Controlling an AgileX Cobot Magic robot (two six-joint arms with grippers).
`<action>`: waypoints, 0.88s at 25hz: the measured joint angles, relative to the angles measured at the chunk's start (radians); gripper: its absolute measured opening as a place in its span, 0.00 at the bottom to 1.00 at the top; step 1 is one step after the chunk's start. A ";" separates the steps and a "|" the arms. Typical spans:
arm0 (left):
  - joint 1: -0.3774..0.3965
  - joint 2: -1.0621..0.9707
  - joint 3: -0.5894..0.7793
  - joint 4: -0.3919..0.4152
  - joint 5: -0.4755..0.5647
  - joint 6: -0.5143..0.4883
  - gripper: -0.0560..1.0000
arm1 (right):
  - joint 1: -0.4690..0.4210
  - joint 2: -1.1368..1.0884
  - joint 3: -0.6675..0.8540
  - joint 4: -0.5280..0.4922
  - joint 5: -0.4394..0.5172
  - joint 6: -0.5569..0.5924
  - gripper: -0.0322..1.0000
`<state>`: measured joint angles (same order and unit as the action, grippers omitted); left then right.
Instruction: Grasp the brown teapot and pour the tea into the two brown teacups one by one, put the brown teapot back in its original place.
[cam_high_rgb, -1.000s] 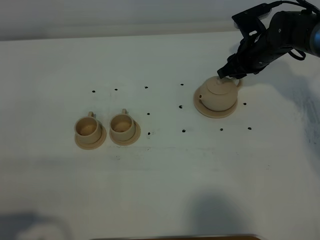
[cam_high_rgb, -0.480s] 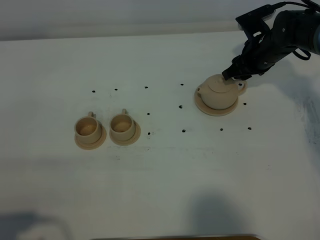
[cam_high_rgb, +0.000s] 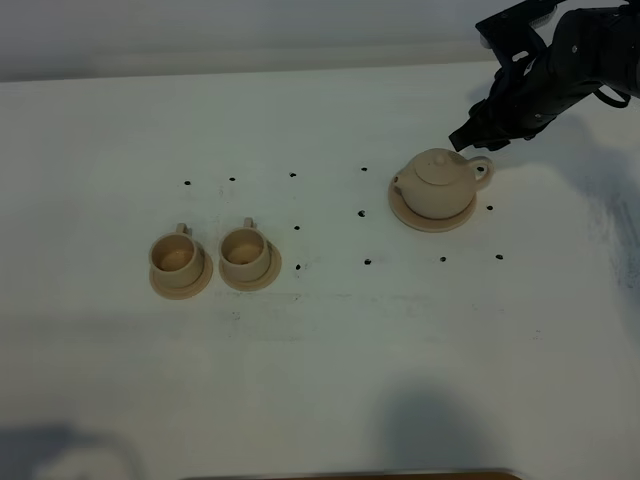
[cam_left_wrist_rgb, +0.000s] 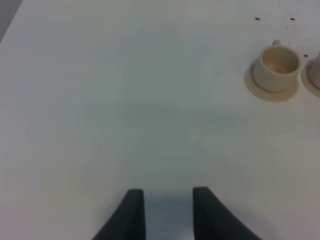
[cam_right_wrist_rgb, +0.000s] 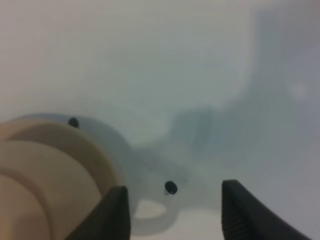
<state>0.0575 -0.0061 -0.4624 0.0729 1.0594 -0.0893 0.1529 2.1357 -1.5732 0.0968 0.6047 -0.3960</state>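
The brown teapot (cam_high_rgb: 435, 185) stands upright on its wide saucer, the original place (cam_high_rgb: 404, 214), at the right of the table, its handle toward my right gripper. My right gripper (cam_high_rgb: 468, 138) hangs open just behind and above that handle, touching nothing. In the right wrist view the teapot (cam_right_wrist_rgb: 45, 185) lies beside one finger of the right gripper (cam_right_wrist_rgb: 174, 189), and the handle's shadow sits between the jaws. The two brown teacups (cam_high_rgb: 176, 255) (cam_high_rgb: 243, 248) stand on their saucers at the left. My left gripper (cam_left_wrist_rgb: 168, 192) shows parted fingers over bare table, with one teacup (cam_left_wrist_rgb: 276, 67) ahead.
Small black dots (cam_high_rgb: 368, 262) mark the white tabletop between the cups and the teapot. The table's far edge runs just behind the right arm (cam_high_rgb: 575, 50). A dark strip (cam_high_rgb: 350, 476) lines the front edge.
My right gripper has drawn back and up from the teapot's handle toward the far right. The teapot now stands free on its saucer with its handle in plain sight.
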 joint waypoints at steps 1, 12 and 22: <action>0.000 0.000 0.000 0.000 0.000 0.000 0.34 | -0.003 0.000 0.000 -0.002 0.001 0.000 0.42; 0.000 0.000 0.000 0.000 0.000 -0.002 0.34 | -0.003 0.001 0.000 -0.022 -0.007 0.001 0.42; 0.000 0.000 0.000 0.000 0.000 -0.002 0.34 | -0.003 0.011 0.000 -0.023 0.024 0.001 0.42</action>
<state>0.0575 -0.0061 -0.4624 0.0729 1.0594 -0.0911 0.1500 2.1470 -1.5732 0.0740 0.6287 -0.3953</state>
